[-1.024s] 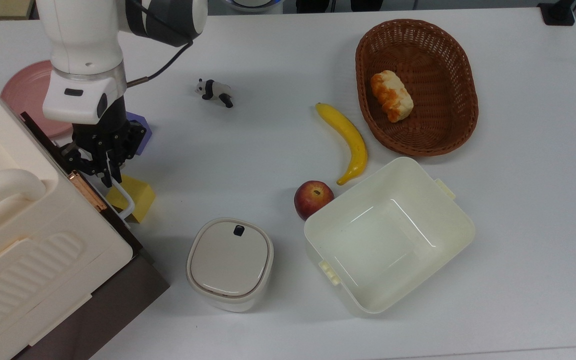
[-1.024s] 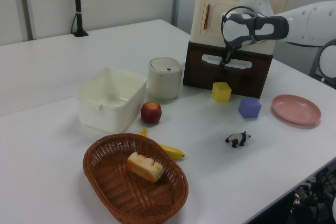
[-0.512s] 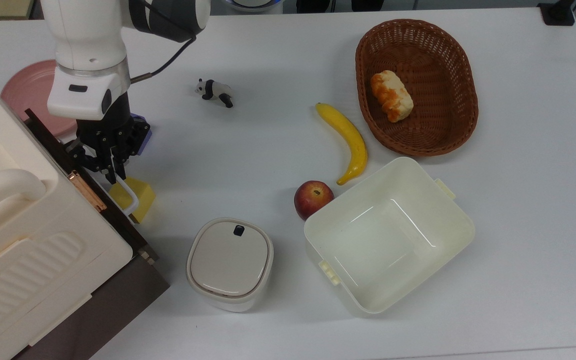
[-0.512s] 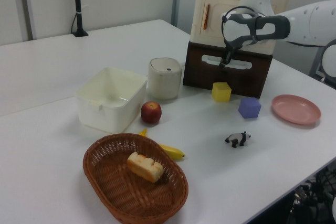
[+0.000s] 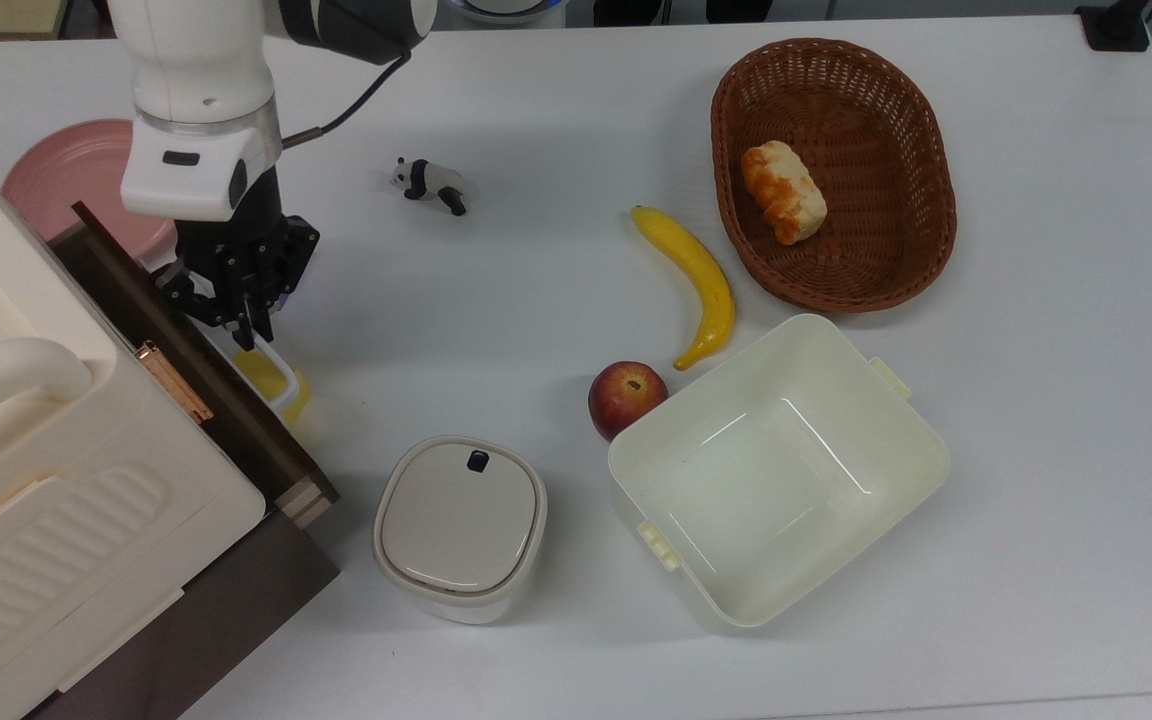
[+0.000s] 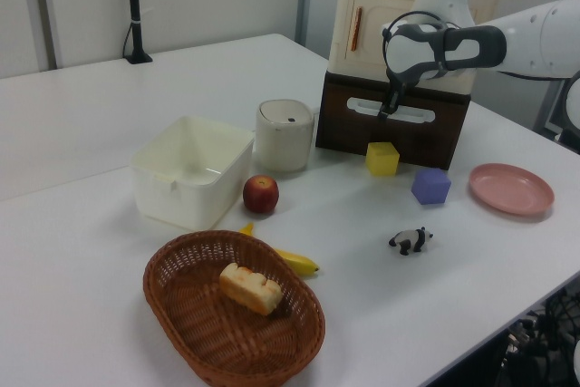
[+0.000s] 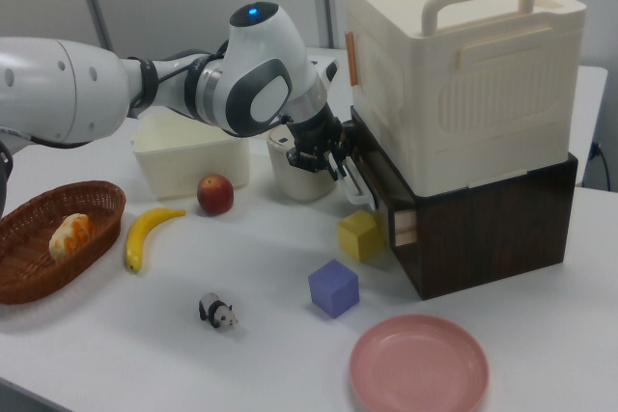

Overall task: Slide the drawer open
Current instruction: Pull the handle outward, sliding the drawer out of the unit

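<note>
While my black two-finger gripper [image 5: 248, 330] clamps the white loop handle [image 5: 281, 375] of the dark-brown-fronted wooden drawer [image 5: 226, 400], that drawer juts part-way out of the dark wooden cabinet [image 7: 483, 229] — beneath the cream plastic case with the ribbed lid [image 5: 46, 470]. A yellow cube [image 7: 359, 234] sits just under the handle, a purple cube [image 7: 334, 288] and pink round plate [image 7: 418, 368] lie near — a lidded cream canister [image 5: 459, 525] stands at the top view's right of the drawer's corner.

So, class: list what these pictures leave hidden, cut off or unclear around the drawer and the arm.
- Drawer interior: hidden under the cream case in the right view.
- Purple cube: covered by the arm in the top view.
- Yellow cube: partly under the handle in the top view.
- Pink plate: partly covered by arm and case, top view.
</note>
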